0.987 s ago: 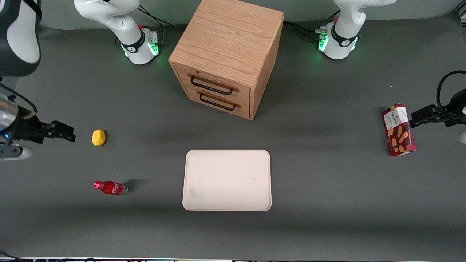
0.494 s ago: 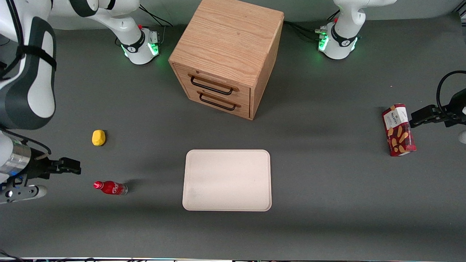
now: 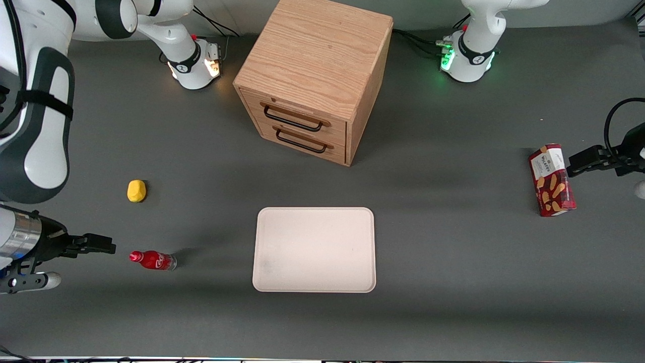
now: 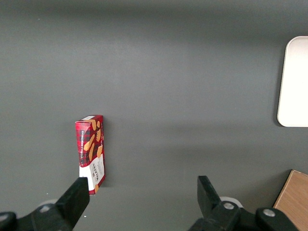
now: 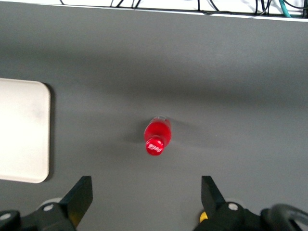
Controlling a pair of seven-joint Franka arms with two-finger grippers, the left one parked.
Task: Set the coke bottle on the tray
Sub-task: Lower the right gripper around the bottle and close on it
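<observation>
Above table, gripper point(image 3: 103, 244) open beside coke bottle point(image 3: 152, 260).

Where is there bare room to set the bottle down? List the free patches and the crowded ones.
The whole tray is bare. Open table lies between the tray and the drawer cabinet, and between the tray and the biscuit box. It is tighter at the working arm's end: the open gripper hovers beside the coke bottle, with a yellow object nearby.
</observation>
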